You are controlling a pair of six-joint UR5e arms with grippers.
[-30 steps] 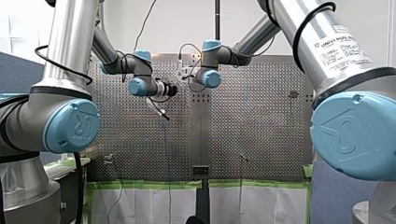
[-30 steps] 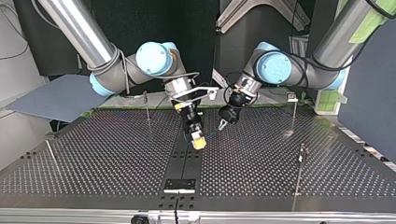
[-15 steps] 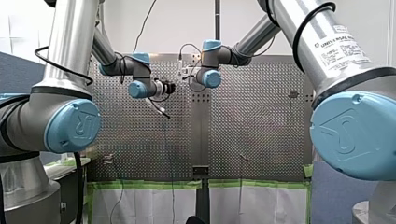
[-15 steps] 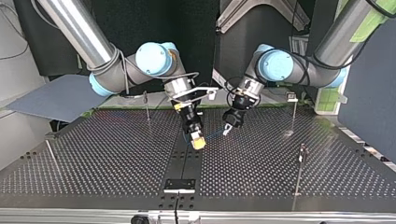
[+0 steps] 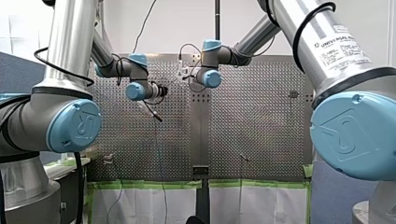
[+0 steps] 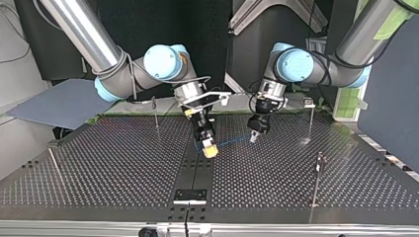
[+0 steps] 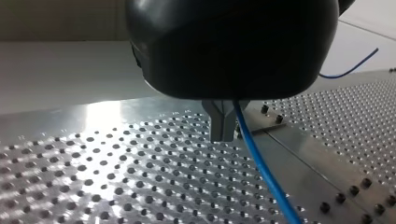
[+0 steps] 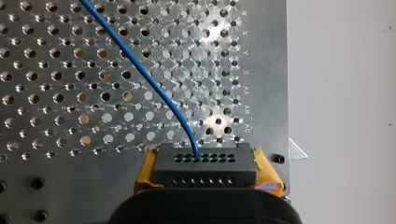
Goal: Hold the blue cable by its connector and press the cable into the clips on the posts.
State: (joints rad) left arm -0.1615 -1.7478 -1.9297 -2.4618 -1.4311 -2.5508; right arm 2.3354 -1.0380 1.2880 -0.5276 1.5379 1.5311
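Note:
In the right wrist view my right gripper [image 8: 205, 173] is shut on the black connector [image 8: 205, 163], which sits between its yellow pads [image 8: 145, 170]. The blue cable [image 8: 154, 88] leaves the connector and runs away over the perforated table. In the top view that gripper [image 6: 210, 149] hangs low near the table's middle. The thin blue cable [image 6: 232, 142] stretches from it toward the view's right, to my left gripper [image 6: 254, 137]. In the left wrist view the metal fingers [image 7: 223, 123] are shut, and the blue cable [image 7: 264, 175] comes out at them and trails over the table.
Thin posts with clips stand around the table: one at the top view's back left [image 6: 155, 112], one at the back right [image 6: 311, 118], one at the right [image 6: 318, 168] and one at the left [image 6: 54, 165]. A black plate [image 6: 190, 196] is bolted near the front edge.
My left gripper has moved toward the top view's right, away from my right gripper, and the cable between them has lengthened. My right gripper has stayed still with the connector.

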